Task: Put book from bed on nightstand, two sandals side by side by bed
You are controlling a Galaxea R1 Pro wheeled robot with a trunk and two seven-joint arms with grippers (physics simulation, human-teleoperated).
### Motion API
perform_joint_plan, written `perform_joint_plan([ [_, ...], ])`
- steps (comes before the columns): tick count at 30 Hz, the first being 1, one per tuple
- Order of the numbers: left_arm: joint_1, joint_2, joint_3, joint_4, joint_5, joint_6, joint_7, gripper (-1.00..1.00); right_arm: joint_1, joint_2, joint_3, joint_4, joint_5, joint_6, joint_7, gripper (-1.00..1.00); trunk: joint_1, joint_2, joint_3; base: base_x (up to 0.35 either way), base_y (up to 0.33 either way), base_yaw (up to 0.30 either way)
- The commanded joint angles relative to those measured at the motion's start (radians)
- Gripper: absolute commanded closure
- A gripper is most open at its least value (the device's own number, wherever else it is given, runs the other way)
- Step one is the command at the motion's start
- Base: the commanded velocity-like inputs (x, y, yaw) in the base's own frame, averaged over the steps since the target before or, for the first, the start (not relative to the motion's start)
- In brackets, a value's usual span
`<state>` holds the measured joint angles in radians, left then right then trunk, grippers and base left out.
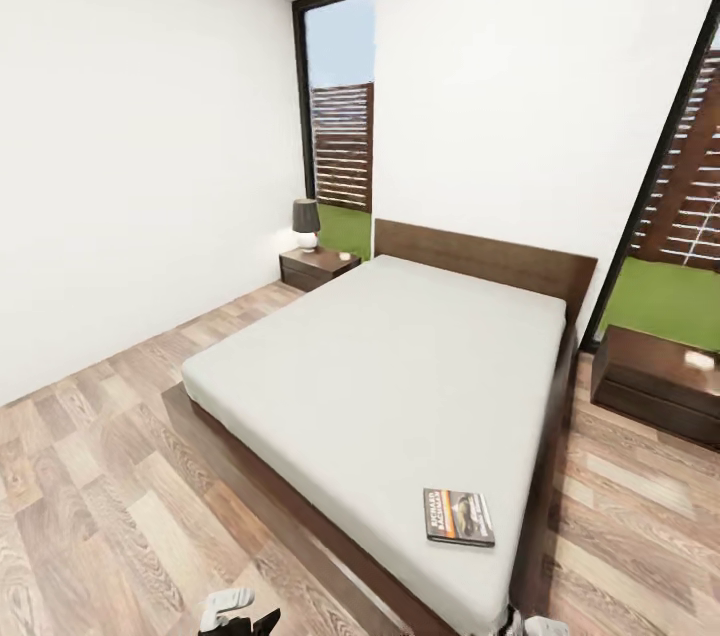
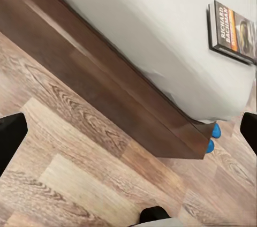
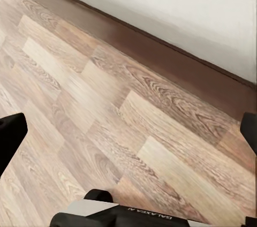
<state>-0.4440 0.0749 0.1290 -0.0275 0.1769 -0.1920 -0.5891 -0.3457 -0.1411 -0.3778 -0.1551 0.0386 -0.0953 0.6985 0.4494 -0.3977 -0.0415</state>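
- Book point(image 1: 459, 517) flat near bed point(image 1: 400, 376) corner: thin, light, we judge; slide to edge, pinch spine
- Both grippers' jaws spread, empty

left gripper point(image 2: 128, 125): fingers spread wide, empty | right gripper point(image 3: 128, 128): fingers spread wide, empty

A dark-shaded lamp point(image 1: 306, 222) stands before a tall window point(image 1: 341, 106), above wood-plank flooring point(image 1: 90, 476).

Head camera looks down from the foot of the bed point(image 1: 400, 386); both wrist cameras face floor point(image 2: 69, 184) near its corner, sharing the book point(image 2: 233, 31).
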Motion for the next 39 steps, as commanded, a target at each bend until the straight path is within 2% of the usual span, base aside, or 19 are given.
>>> perform_joint_plan([
  [1,-0.001,0.0,0.007,0.001,-0.002,-0.001,-0.005,-1.0,-0.002,0.0,-0.004,0.002,0.004,-0.004,0.003,-1.0,0.001,-0.002,-0.002,0.0,0.0,-0.3],
  [39,-0.001,0.002,0.008,0.0,0.0,-0.001,-0.006,-1.0,-0.001,0.0,-0.004,0.002,0.004,-0.004,0.003,-1.0,0.001,-0.002,-0.002,0.011,0.005,-0.3],
])
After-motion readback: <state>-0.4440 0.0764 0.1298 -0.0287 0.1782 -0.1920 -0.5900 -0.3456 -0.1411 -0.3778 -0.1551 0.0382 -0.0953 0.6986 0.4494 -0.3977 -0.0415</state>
